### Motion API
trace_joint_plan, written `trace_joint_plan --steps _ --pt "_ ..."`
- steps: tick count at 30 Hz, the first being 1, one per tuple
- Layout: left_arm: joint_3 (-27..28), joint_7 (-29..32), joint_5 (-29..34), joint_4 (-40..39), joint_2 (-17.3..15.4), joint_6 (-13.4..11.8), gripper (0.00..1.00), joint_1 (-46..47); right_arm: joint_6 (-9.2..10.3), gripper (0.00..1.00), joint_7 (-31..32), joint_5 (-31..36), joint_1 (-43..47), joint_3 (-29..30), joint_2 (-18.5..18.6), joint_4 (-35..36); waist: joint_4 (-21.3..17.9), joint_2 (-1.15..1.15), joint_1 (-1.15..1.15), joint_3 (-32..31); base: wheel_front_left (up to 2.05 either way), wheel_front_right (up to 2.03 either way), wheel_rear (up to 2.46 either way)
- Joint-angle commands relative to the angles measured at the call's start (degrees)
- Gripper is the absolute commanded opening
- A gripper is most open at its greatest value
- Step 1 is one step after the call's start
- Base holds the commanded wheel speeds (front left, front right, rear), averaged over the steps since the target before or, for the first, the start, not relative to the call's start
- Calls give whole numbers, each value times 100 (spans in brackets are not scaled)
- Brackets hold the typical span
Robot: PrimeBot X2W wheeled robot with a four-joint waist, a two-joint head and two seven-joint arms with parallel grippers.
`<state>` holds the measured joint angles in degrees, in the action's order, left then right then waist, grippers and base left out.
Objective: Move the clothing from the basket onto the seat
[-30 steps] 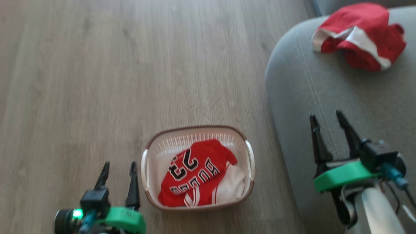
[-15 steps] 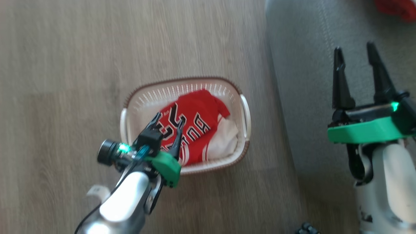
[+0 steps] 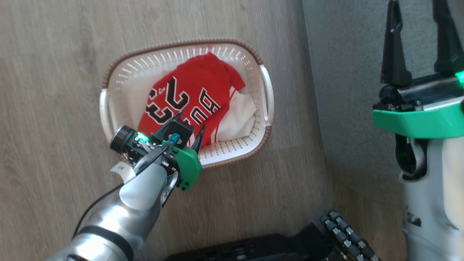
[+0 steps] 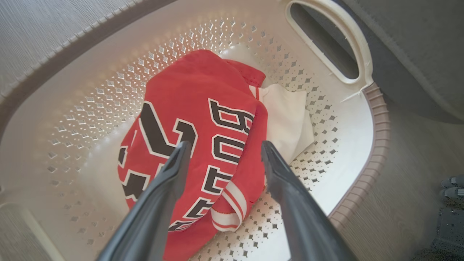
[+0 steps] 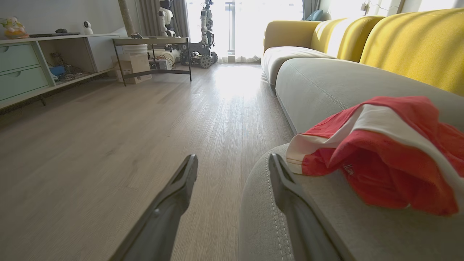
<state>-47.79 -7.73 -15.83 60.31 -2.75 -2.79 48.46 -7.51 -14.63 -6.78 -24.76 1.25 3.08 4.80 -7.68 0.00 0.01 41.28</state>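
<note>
The cream perforated basket [image 3: 181,43] stands on the wood floor beside the grey seat [image 3: 348,72]. In it lies a crumpled red jersey [image 3: 188,90] with a black "23", over a white cloth [image 3: 239,116]. My left gripper [image 3: 190,125] hangs open just above the jersey's near end. From the left wrist, its gripper [image 4: 224,145] straddles the lettering on the jersey [image 4: 203,108] inside the basket [image 4: 90,94]. My right gripper [image 3: 417,7] is open over the seat. In the right wrist view that gripper [image 5: 232,158] points past the seat [image 5: 326,83], where red shorts [image 5: 380,152] lie.
My dark wheeled base [image 3: 290,246] sits at the bottom of the head view. The right wrist view shows yellow back cushions [image 5: 417,43], a metal-framed table [image 5: 156,41], a low shelf unit [image 5: 29,61] and another robot [image 5: 204,32] far off across the open wood floor [image 5: 127,119].
The head camera has tilted down, so the basket sits higher in view. My left gripper has swung from the floor left of the basket to over the jersey. Both grippers stay open.
</note>
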Motion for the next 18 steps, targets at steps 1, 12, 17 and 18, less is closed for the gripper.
trace_joint_plan --steps 1,12,17,18 --pt "7 26 48 16 -24 29 100 4 2 100 -37 3 -21 -138 -20 252 -97 0 -1 243 0 0 0" --pt "-656 332 -1 437 -14 7 100 465 2 100 -37 -30 -265 -298 -20 558 -254 0 -1 838 0 0 0" --pt "-839 395 38 684 -13 -196 100 698 2 100 -37 -46 -335 -341 -20 687 -312 0 -1 1026 0 0 0" --pt "-858 409 31 725 -13 -235 100 742 2 100 -37 -43 -335 -348 -20 712 -319 0 -1 1063 0 0 0"
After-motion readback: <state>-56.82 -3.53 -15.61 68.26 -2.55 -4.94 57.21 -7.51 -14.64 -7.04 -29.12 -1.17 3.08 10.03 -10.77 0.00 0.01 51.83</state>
